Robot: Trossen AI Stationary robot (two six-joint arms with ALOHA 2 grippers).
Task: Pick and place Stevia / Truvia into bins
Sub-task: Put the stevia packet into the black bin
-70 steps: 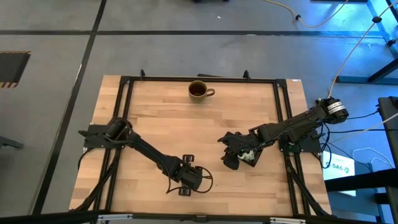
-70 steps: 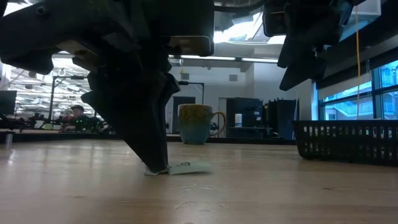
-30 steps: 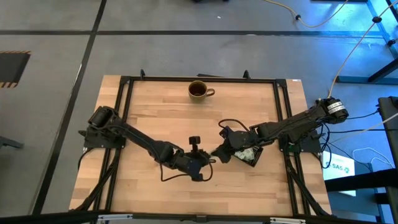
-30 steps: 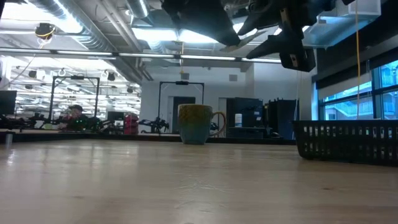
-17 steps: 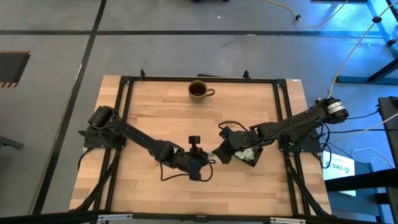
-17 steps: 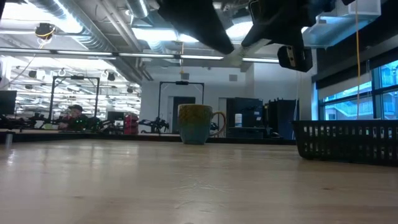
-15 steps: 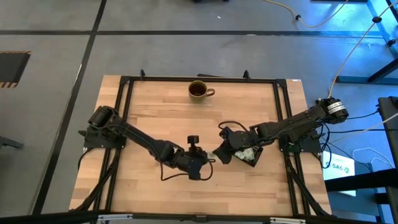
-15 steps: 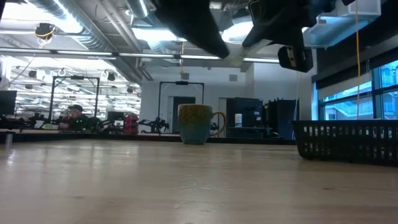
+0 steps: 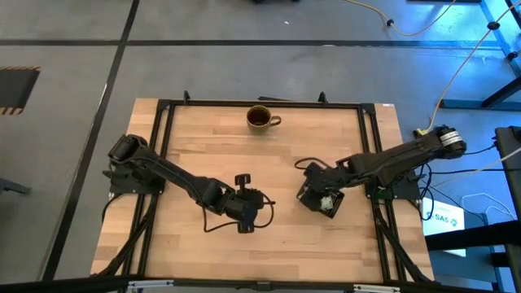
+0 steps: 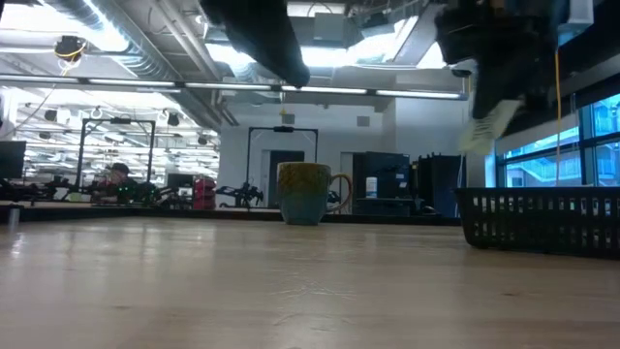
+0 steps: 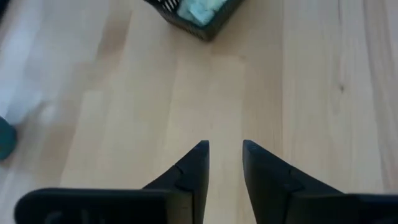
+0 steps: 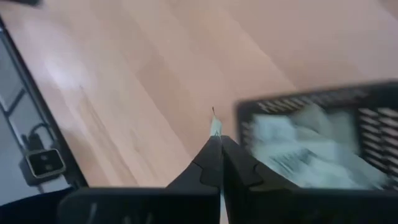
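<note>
Pale butcher-block planks are forming the table top, boxed by a black metal frame and sitting on a grey floor. At the left, the left arm is reaching in from its base toward the table's middle, and the left gripper is hovering over bare wood with its two dark, wedge-shaped fingers standing apart and nothing between them. At the far edge, a round yellow-green and teal mug with a side handle is standing upright. Further right, the right gripper is hanging over the near edge of the bin, its fingers pinching together on a thin pale sachet that is dangling tilted in the low view. Inside the black, mesh-walled, rectangular bin, more pale green and white sachets are lying piled.
</note>
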